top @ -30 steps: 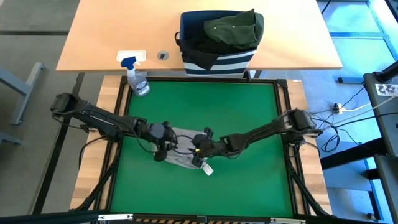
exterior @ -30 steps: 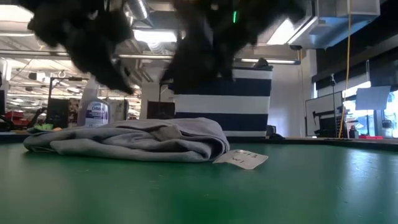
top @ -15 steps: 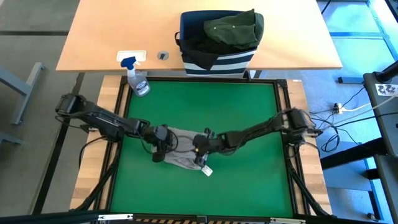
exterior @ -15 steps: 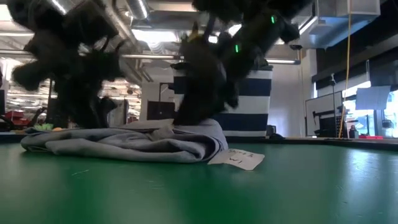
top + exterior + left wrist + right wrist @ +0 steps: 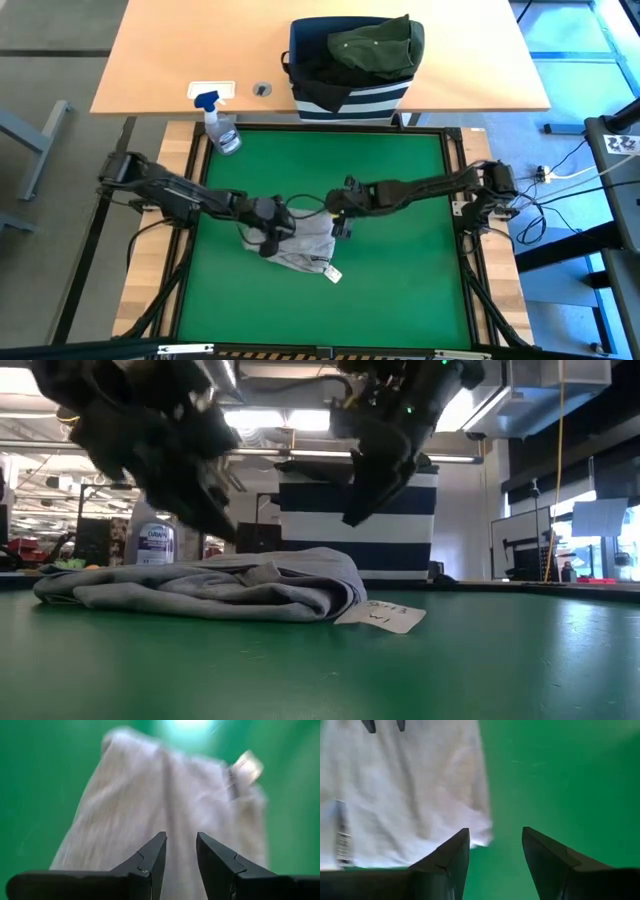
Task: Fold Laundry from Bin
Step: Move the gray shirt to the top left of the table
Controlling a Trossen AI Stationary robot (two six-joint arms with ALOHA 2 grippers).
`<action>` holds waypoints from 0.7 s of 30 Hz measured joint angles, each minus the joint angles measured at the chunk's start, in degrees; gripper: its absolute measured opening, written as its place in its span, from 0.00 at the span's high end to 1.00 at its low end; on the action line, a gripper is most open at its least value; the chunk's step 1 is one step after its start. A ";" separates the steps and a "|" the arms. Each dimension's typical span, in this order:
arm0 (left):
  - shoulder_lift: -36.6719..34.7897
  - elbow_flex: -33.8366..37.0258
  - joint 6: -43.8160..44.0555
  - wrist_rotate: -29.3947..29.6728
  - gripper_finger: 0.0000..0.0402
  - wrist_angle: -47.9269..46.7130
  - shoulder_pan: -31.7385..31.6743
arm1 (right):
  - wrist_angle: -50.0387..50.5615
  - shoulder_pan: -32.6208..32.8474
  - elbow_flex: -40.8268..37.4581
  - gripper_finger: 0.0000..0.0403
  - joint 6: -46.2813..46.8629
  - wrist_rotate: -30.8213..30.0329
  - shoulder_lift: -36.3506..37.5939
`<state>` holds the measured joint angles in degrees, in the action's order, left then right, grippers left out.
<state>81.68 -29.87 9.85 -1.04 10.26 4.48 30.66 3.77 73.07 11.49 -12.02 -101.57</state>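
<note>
Meanwhile left gripper [image 5: 268, 240], right gripper [image 5: 340, 224] empty, parted, over grey garment [image 5: 305, 246]; spray bottle [image 5: 222, 129], bin [image 5: 352, 85] behind.

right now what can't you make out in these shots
- Tag writing: too small to read in the low view, blurred in the left wrist view.
- Bin contents: high view shows only a green and a black garment on top; what lies beneath is covered.
- Grey garment: its left part is hidden under the left claw in the high view.
- Bottle label: too small in the low view.

Open green mat [image 5: 400, 280] beside garment [image 5: 305, 245]
</note>
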 joint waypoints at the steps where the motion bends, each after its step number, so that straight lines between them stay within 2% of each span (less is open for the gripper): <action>1: 2.10 0.00 0.01 0.02 0.74 0.09 -0.53 | 0.54 -0.82 -0.01 0.55 -1.72 0.00 0.10; 4: 6.40 -0.04 0.34 1.40 0.74 -1.43 -2.26 | 2.33 -3.44 -0.01 0.55 -6.75 0.05 0.71; 9: 4.73 -0.40 11.18 11.50 0.75 -11.59 -6.71 | 6.47 -7.62 -0.01 0.55 -13.56 0.01 1.42; 16: -2.30 -0.14 36.91 27.48 0.78 -32.26 -12.56 | 7.43 -13.15 -0.01 0.55 -18.45 2.42 1.83; 21: -4.60 0.08 57.93 33.52 0.80 -47.13 -15.14 | 6.49 -16.14 -0.01 0.55 -19.37 4.11 1.83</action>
<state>77.08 -29.79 67.78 32.48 -36.87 -10.66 37.15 -12.37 73.06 -7.88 -7.91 -99.74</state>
